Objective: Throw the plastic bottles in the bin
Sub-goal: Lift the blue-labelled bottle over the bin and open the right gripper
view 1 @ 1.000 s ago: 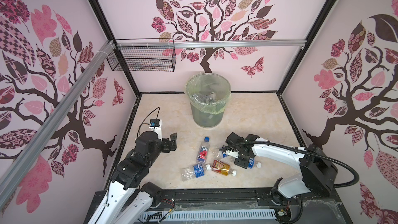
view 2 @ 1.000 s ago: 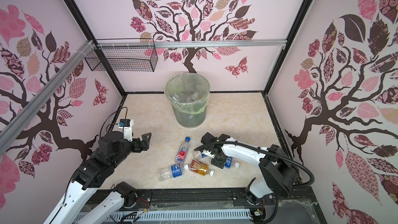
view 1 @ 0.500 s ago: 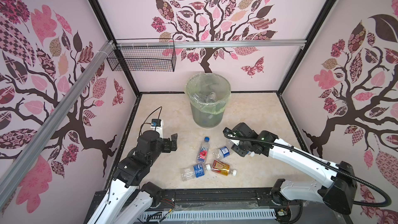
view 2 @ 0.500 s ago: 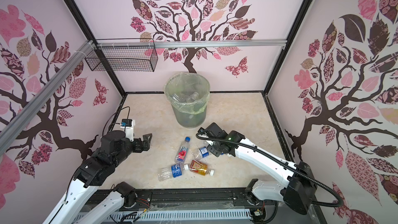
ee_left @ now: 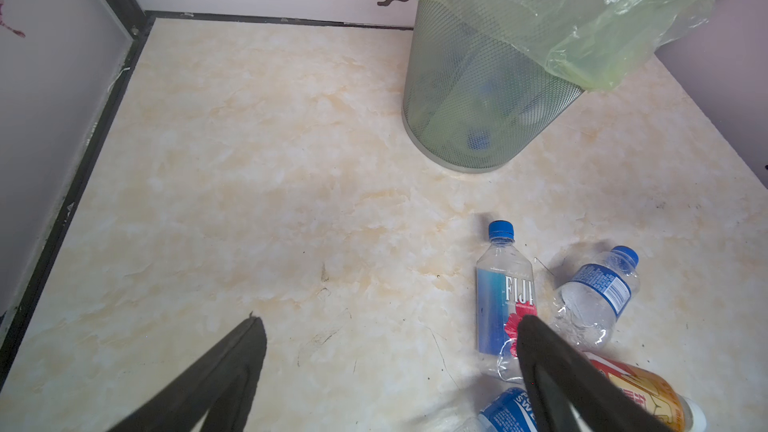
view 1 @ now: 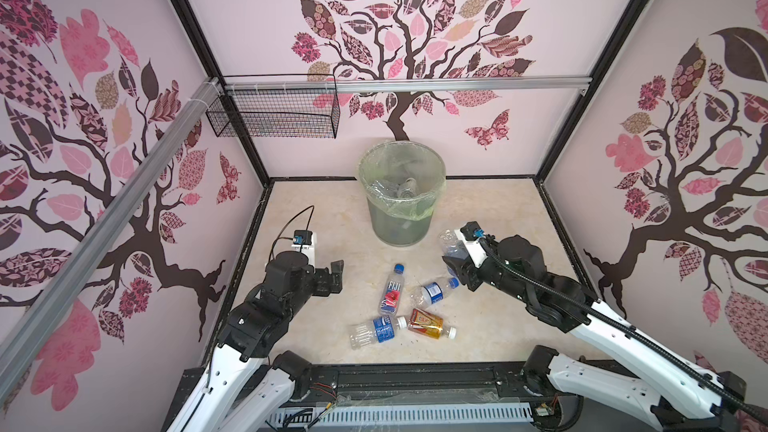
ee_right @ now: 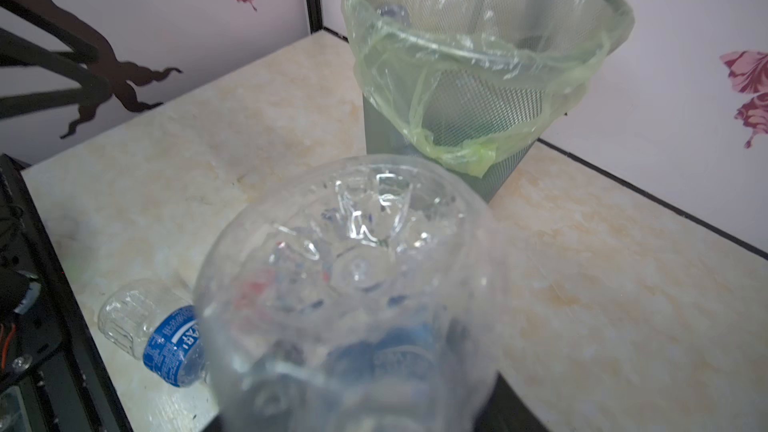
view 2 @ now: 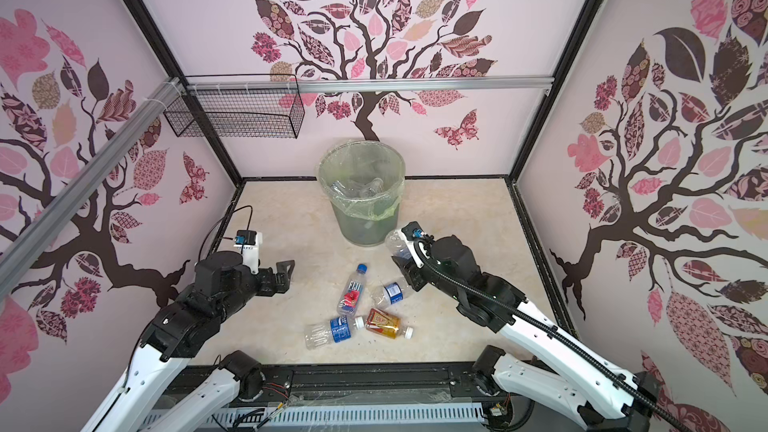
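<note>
Right gripper (view 1: 452, 263) clamped on clear bottle (view 1: 449, 242), base leading, just beside bin (view 1: 399, 224), not yet over rim. Advice: lift clear of liner (ee_right: 461, 56), centre over mouth, then release. Left gripper (view 1: 336, 275) fingers apart, empty. Four bottles (view 1: 392, 289) lie on table (view 1: 498, 326).

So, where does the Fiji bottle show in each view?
In both top views: the Fiji bottle lies in the middle, cap toward the bin.
Left wrist view: the Fiji bottle lies before the bin, cap toward it.
Right wrist view: cannot tell; the held clear bottle blocks the view.
Shared landmark: the bin, seen in every view.
</note>
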Controlling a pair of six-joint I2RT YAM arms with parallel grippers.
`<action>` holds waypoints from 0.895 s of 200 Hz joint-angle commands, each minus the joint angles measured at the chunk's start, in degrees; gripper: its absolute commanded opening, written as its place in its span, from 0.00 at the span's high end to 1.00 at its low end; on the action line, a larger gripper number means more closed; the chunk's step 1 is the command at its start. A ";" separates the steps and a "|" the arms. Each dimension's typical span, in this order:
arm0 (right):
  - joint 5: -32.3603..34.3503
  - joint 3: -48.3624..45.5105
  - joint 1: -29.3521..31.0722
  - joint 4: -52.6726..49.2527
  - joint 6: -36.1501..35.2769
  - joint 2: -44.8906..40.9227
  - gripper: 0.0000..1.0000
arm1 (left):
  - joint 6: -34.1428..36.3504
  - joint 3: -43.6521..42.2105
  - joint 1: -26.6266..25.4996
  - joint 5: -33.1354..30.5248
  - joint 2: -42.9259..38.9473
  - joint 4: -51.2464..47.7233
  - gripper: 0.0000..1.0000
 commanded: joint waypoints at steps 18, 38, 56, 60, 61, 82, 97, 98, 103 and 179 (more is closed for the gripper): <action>1.77 -0.59 0.21 7.77 1.78 -2.40 0.48 | -0.74 2.64 0.16 1.84 -0.28 -1.11 0.02; 3.49 3.11 0.21 9.91 0.20 0.48 0.48 | -0.85 2.19 0.16 2.91 -0.87 -0.29 0.02; 4.96 8.35 0.13 13.02 -2.67 5.40 0.45 | -1.04 2.46 0.16 3.10 -0.99 0.02 0.02; 4.98 9.87 0.08 13.79 -3.57 6.90 0.44 | -1.04 2.62 0.16 3.08 -0.96 0.03 0.02; 4.94 10.30 0.06 13.95 -3.94 7.29 0.44 | -1.04 2.64 0.16 3.07 -0.94 0.03 0.02; 2.43 21.78 -2.67 14.37 -7.36 17.21 0.42 | -0.51 3.58 0.16 3.66 -0.91 -0.18 0.02; -2.04 29.77 -6.42 15.98 -6.47 24.36 0.42 | 0.29 4.52 0.16 5.19 -0.91 -1.04 0.02; -2.35 30.22 -6.66 16.18 -6.36 24.81 0.42 | 0.42 4.59 0.16 5.44 -0.87 -1.08 0.02; -3.63 32.52 -7.77 17.03 -5.53 27.19 0.41 | 0.89 4.83 0.16 6.51 -0.85 -1.44 0.02; -7.53 48.87 -11.34 9.21 -7.55 45.25 0.08 | 4.02 8.54 0.16 13.05 -1.11 -6.00 0.02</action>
